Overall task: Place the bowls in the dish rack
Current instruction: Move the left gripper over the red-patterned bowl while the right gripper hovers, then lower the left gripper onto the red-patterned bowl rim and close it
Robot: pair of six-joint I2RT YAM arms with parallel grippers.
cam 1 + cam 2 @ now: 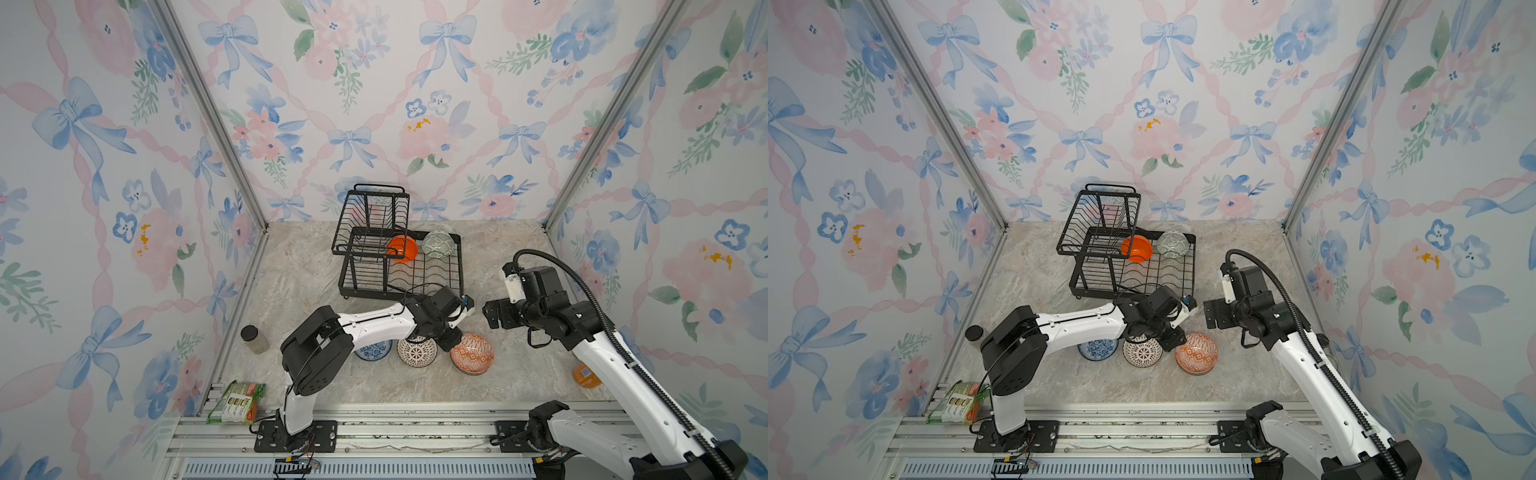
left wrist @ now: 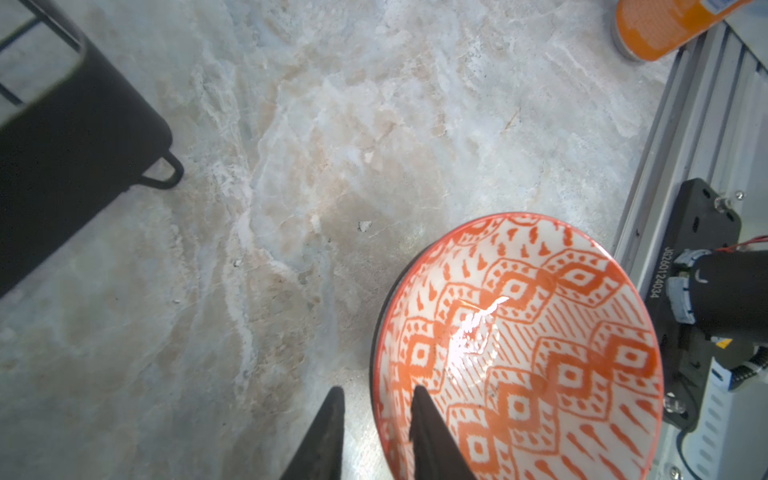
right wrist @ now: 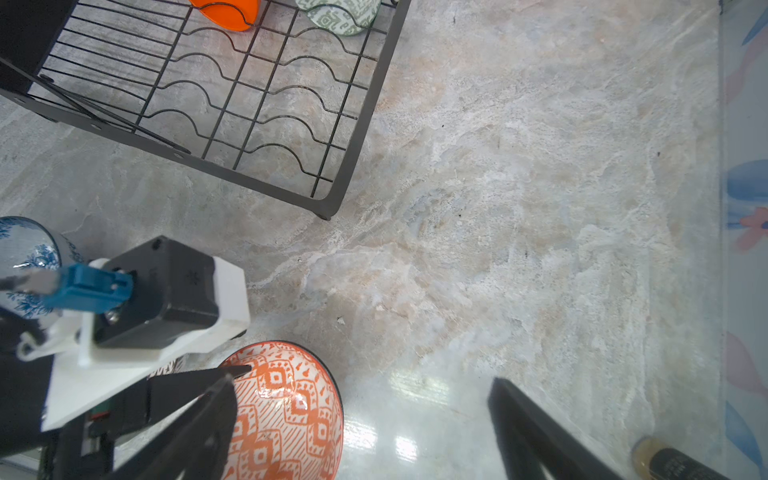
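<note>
The left arm stretched low; the left gripper (image 2: 379,395) stood astride the rim of the orange-white patterned ceramic bowl (image 2: 540,332) on the marble tabletop (image 1: 374,386), near the black wire dish rack (image 3: 364,124). Whether it pinched the rim was unclear. The right gripper (image 3: 365,386) hovered, fingers spread.

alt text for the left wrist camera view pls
The left gripper straddles the rim of an orange-white patterned bowl, one finger inside and one outside, on a marble tabletop. A black corner of the dish rack and part of an orange container are also in view.
</note>
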